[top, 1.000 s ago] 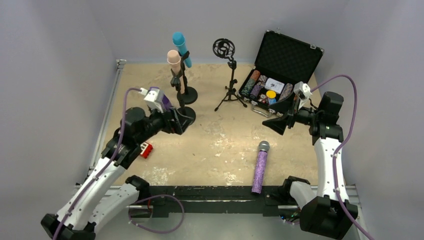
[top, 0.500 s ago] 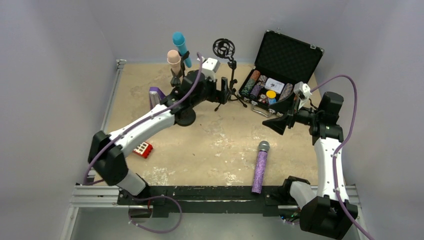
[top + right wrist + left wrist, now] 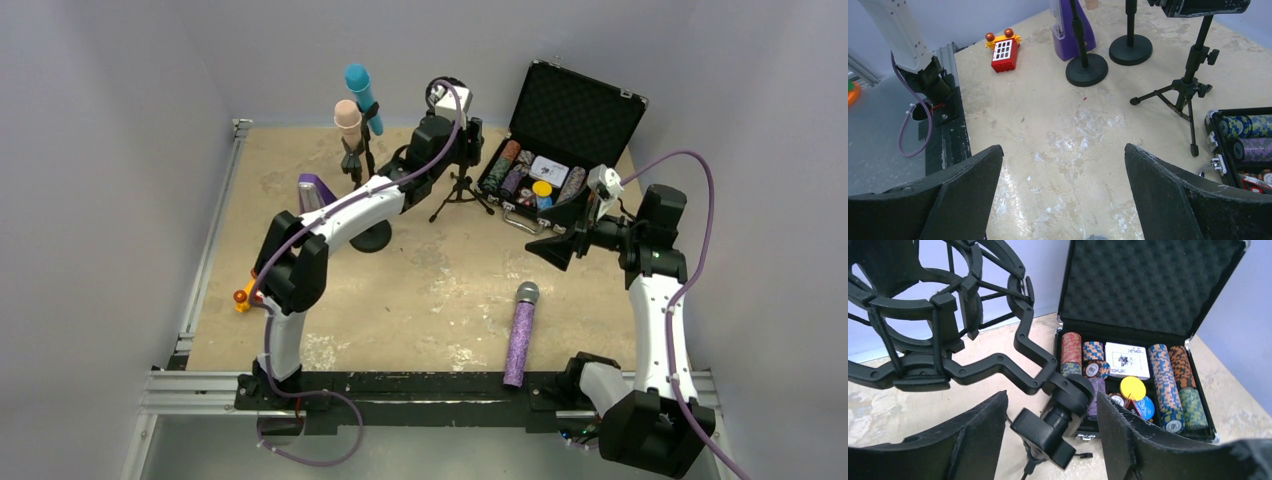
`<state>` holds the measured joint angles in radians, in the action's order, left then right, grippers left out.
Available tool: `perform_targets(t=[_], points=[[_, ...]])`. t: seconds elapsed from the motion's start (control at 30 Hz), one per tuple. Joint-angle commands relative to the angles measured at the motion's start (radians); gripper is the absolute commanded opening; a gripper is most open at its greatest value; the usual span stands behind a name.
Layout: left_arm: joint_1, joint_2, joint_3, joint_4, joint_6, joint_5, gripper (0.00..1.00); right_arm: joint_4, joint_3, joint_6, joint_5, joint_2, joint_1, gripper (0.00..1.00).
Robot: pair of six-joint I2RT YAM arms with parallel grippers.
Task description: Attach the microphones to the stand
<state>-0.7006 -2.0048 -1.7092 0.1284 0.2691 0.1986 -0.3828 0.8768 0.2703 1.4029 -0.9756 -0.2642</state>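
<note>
Microphone (image 3: 519, 335) in purple is lying on the table (image 3: 430, 290) in front of the tripod stand (image 3: 462, 185), the left pincer (image 3: 1050, 410) gaping empty around that stand's neck, the right pincer (image 3: 1063, 150) hanging open, empty, right of it.

The turquoise microphone (image 3: 358, 92) is leaning and the peach microphone (image 3: 347, 120) is standing upright, both clipped left of the tripod stand (image 3: 461, 188). The glittery purple microphone (image 3: 521, 333) is lying flat nearer than it, grey head pointing away.
</note>
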Motion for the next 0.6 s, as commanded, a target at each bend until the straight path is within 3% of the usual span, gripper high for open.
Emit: perform_targets(t=[0.0,0.27,0.4,0.43,0.5,0.57], points=[[0.007,-0.037,-0.063,0.071,0.005,0.047,0.65,-0.008,0.031,0.024,0.015,0.011,-0.01,0.96],[0.007,-0.055,-0.045,0.078,0.02,0.023,0.53,-0.011,0.036,0.024,0.021,0.01,-0.014,0.96],[0.007,-0.057,-0.042,0.083,-0.002,0.017,0.26,-0.012,0.035,0.023,0.019,0.012,-0.015,0.96],[0.008,-0.052,-0.041,0.083,-0.017,0.01,0.14,-0.013,0.036,0.024,0.019,0.013,-0.016,0.96],[0.009,-0.03,-0.034,0.081,-0.053,0.001,0.0,-0.013,0.035,0.024,0.02,0.015,-0.02,0.96],[0.015,0.011,-0.002,0.1,-0.096,-0.005,0.0,-0.013,0.033,0.024,0.024,0.017,-0.024,0.96]])
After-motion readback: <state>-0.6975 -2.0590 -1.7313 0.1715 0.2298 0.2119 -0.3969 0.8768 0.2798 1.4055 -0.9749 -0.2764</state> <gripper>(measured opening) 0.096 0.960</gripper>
